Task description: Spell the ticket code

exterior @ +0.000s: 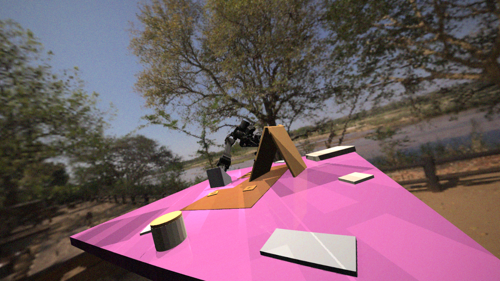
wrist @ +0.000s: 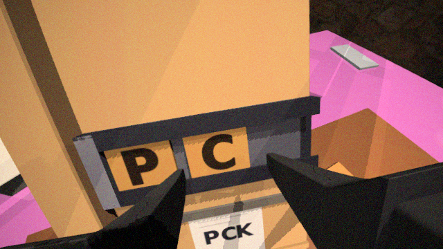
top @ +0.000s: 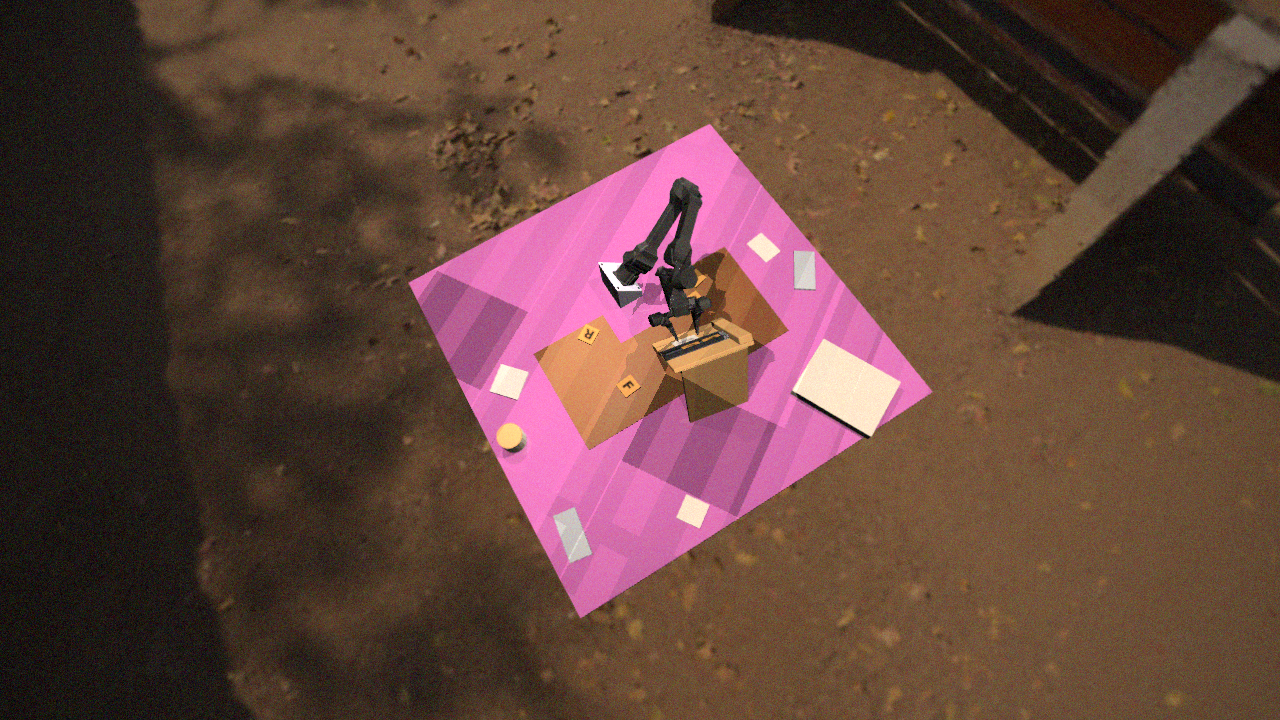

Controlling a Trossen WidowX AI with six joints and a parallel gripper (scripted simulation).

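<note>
Apparently, flat, square orange P tile (wrist: 141, 166) inside a smooth dark rail (wrist: 208, 119).

Wrist view, centre-left of frame: bold black "P" was read on a square orange letter tile (wrist: 140, 166) in the dark grey rail (wrist: 208, 122). Right of it, a gap between, a second square orange letter tile (wrist: 217, 152) bore a bold black "C". Lower centre of frame: black "PCK" was read on a white paper ticket (wrist: 226, 221). Top view, left of centre: one small square orange tile (top: 588, 334) carried black "R"; lower and to its right, another small orange tile (top: 628, 385) carried black "F".
</note>
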